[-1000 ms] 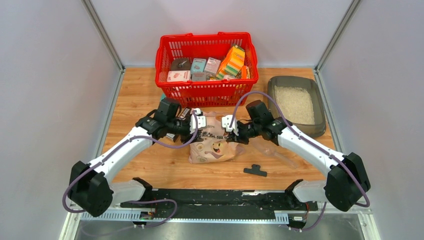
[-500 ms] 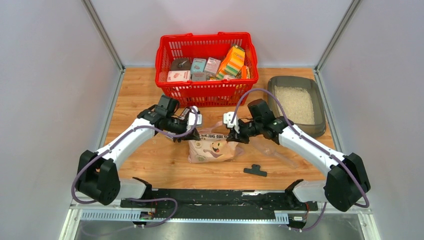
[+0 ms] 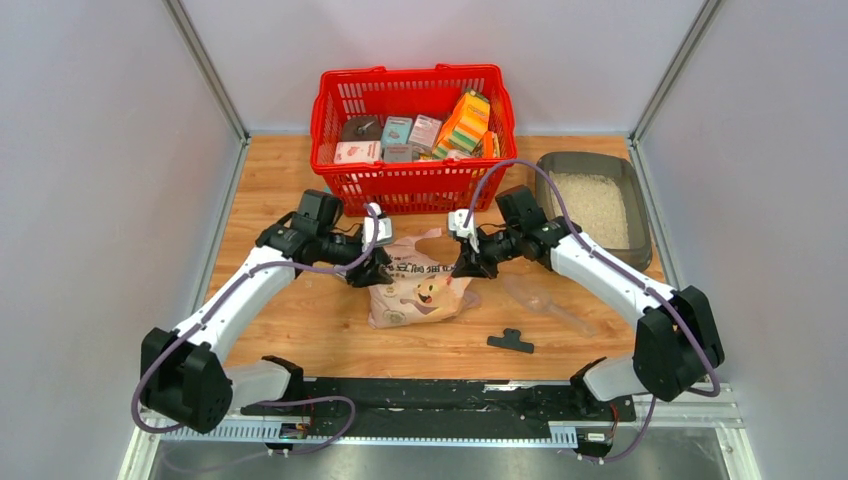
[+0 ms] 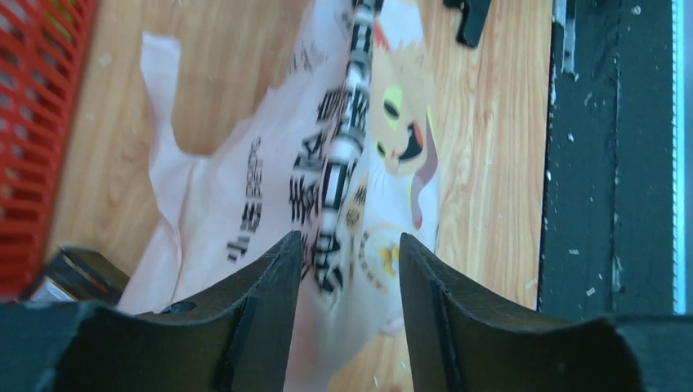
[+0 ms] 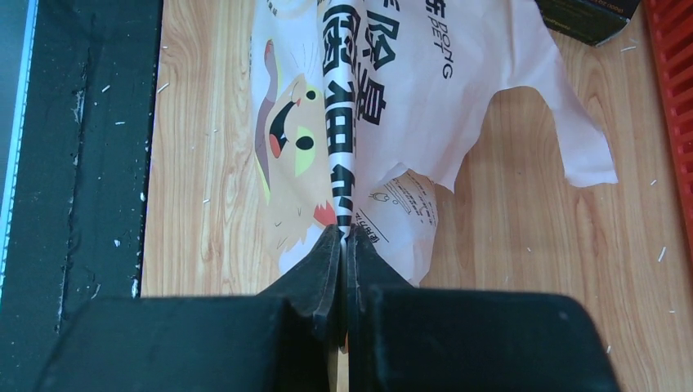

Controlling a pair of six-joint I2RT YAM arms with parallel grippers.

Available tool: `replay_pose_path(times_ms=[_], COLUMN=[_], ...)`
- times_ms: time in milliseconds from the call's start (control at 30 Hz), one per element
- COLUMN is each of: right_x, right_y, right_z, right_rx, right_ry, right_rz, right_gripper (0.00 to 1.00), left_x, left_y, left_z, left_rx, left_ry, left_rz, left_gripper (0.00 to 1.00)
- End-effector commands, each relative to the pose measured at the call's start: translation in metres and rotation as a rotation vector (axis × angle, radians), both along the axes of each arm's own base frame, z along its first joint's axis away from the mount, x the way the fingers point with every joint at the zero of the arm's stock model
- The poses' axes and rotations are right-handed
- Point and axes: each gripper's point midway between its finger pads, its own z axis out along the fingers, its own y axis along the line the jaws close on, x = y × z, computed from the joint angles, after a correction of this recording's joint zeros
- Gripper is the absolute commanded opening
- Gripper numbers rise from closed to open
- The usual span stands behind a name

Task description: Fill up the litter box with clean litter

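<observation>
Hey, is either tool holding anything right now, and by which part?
The right tool pinches the cat-printed bag by its raised fold. The left tool stands open astride that fold, gripping nothing.

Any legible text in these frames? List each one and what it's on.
"DONG": Latin print on the bag, right wrist view; the letters after it are unclear.
Large black Chinese characters on the bag: creased, not surely readable.
Fine print on the bag: too small.
Boxes in the red basket: labels too small.
</observation>
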Motion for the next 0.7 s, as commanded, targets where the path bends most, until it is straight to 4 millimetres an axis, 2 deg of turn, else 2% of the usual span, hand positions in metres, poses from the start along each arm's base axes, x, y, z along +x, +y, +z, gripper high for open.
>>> replay_pose_path(times_ms=[0, 200, 233, 267, 367, 400, 500, 633, 667], right_x=[0.011, 0.008, 0.008, 0.007, 0.006, 0.006, 0.009, 0.016, 0.010], right_y=[-0.004, -0.004, -0.004, -0.005, -0.007, -0.008, -0.020, -0.054, -0.064], right_z=[0.004, 0.008, 0.008, 0.008, 0.007, 0.007, 0.007, 0.009, 0.005], right_rx=[-0.023, -0.020, -0.019, -0.021, -0.027, -0.029, -0.032, -0.059, -0.087], right_ry=[0.008, 0.017, 0.013, 0.014, 0.011, 0.006, 0.017, 0.011, 0.038], right_rz=[-0.018, -0.010, -0.009, -0.011, -0.018, -0.023, -0.066, -0.119, -0.125], right_gripper=[0.00, 0.00, 0.00, 0.00, 0.00, 0.00, 0.00, 0.00, 0.00], left_x=[0.018, 0.033, 0.034, 0.038, 0.040, 0.041, 0.037, 0.031, 0.029], left_y=[-0.036, -0.080, -0.088, -0.095, -0.107, -0.110, -0.106, -0.096, -0.094], left_z=[0.034, 0.024, 0.015, 0.018, 0.013, 0.017, 0.011, 0.004, 0.001], left_rx=[-0.099, -0.129, -0.119, -0.135, -0.145, -0.151, -0.115, -0.100, -0.098], left_ry=[-0.176, -0.216, -0.191, -0.206, -0.147, -0.139, -0.102, -0.072, -0.057], left_rz=[-0.021, -0.079, -0.080, -0.081, -0.070, -0.074, -0.087, -0.053, -0.044], left_gripper=[0.57, 0.59, 0.58, 0.58, 0.49, 0.35, 0.00, 0.00, 0.00])
